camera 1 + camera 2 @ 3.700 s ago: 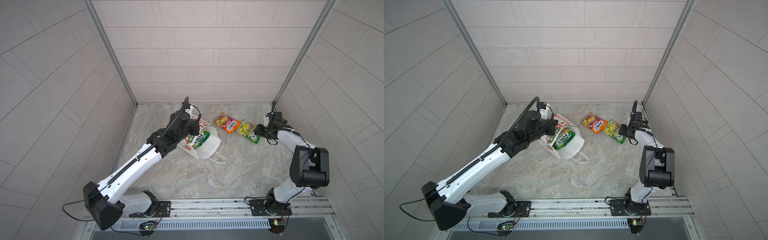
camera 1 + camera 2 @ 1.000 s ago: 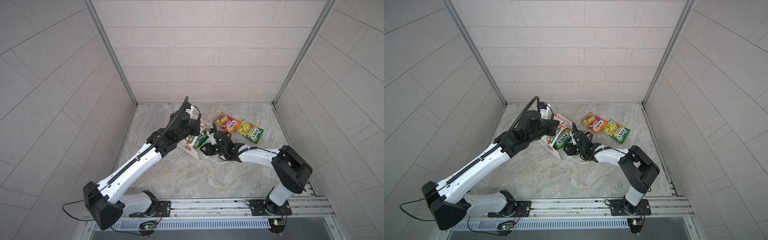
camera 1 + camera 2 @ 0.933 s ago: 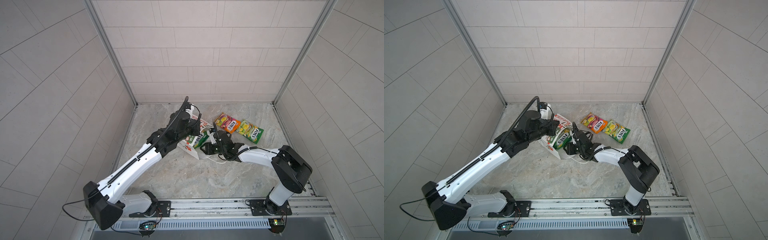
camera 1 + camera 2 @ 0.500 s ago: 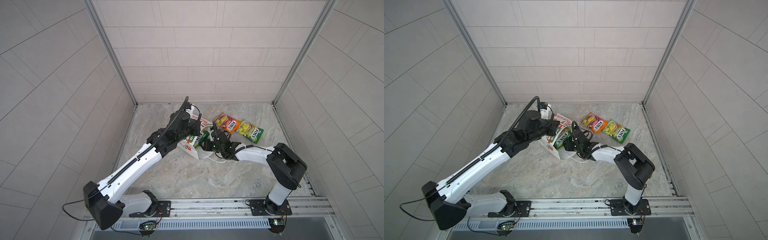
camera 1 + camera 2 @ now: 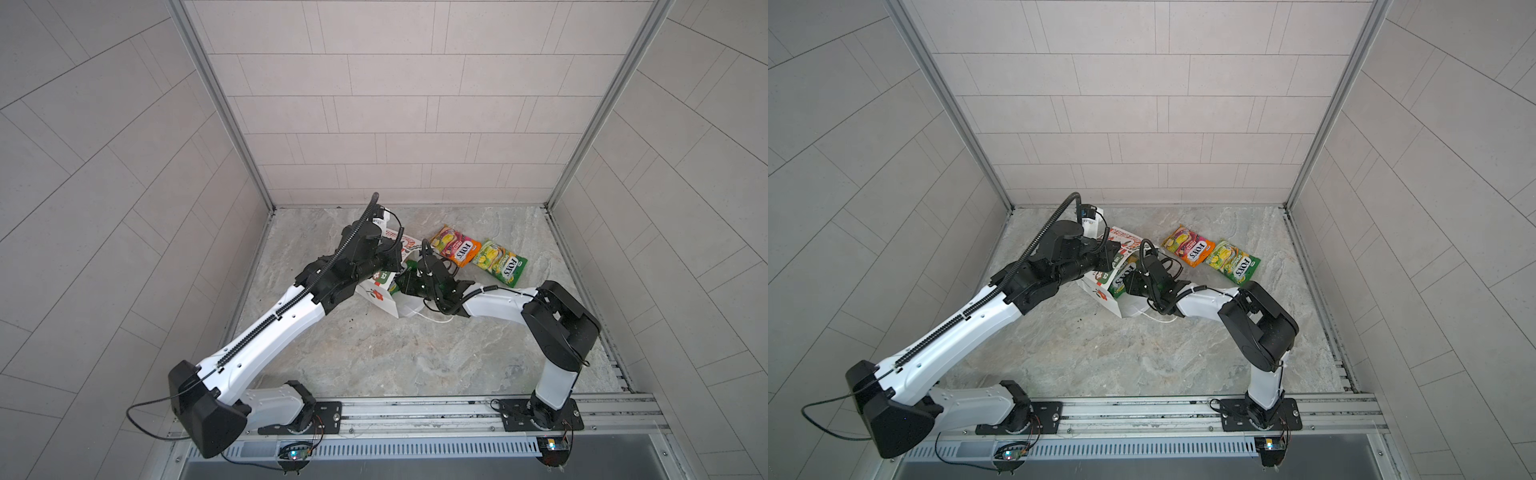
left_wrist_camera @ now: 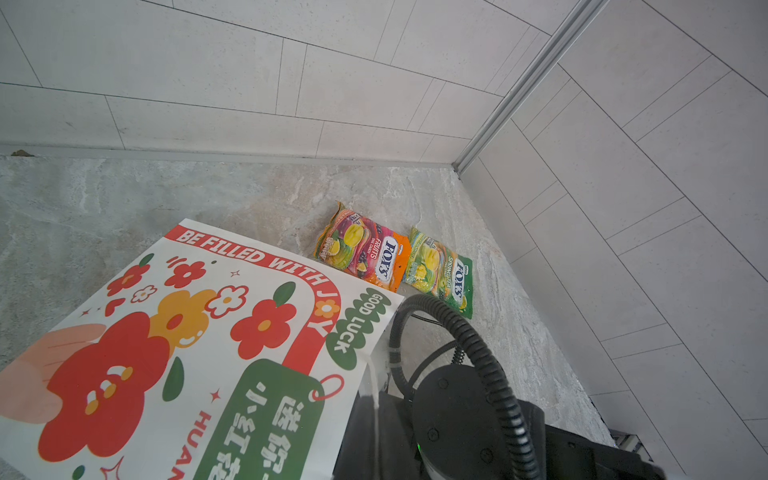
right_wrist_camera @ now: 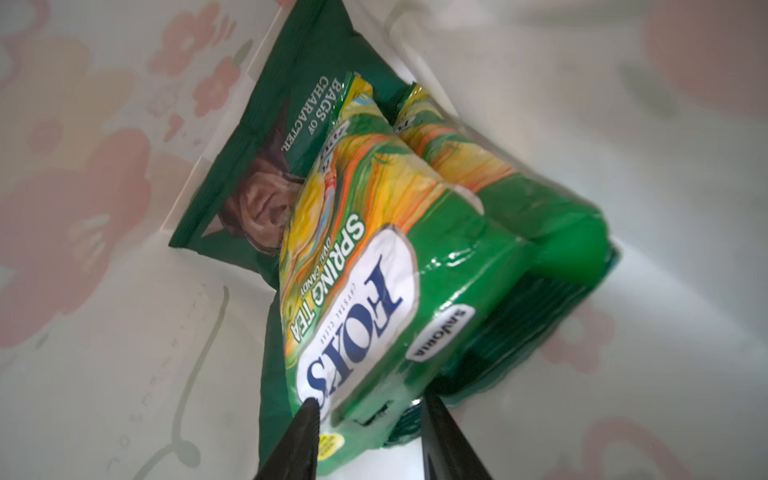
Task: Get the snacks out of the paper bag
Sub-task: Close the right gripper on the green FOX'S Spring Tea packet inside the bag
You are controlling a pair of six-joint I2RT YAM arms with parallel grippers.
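1. My left fingers (image 5: 394, 262) are pressed together at the upper rim of the paper bag (image 5: 388, 306); the pinch itself is hidden behind the wrist, but I judge they hold the mouth up; that arm should stay steady so the opening does not sag.
2. The paper bag lies tipped over on the bench (image 5: 395, 357), mouth towards my right arm; the right wrist view shows three snacks inside: a front pouch (image 7: 374, 270), green-yellow, a second pouch (image 7: 457, 153) just behind it, and the dark green crisp bag (image 7: 266, 137) beneath, against the paper wall.
3. My right fingers (image 7: 370, 405) are inside the mouth, spread either side of the front pouch's near edge; I see no firm clamp yet; I would close on that edge alone, then draw slowly straight back out.
4. Hazards: the glossy film may slip; the second pouch may drag along; the string handle (image 5: 436, 321) loops under my right forearm and could snag.
5. Further right, an orange-pink pouch (image 5: 455, 246) and an outer green pouch (image 5: 500, 262) lie flat on the bench, touching; that is where I would set the next one, just beside them.
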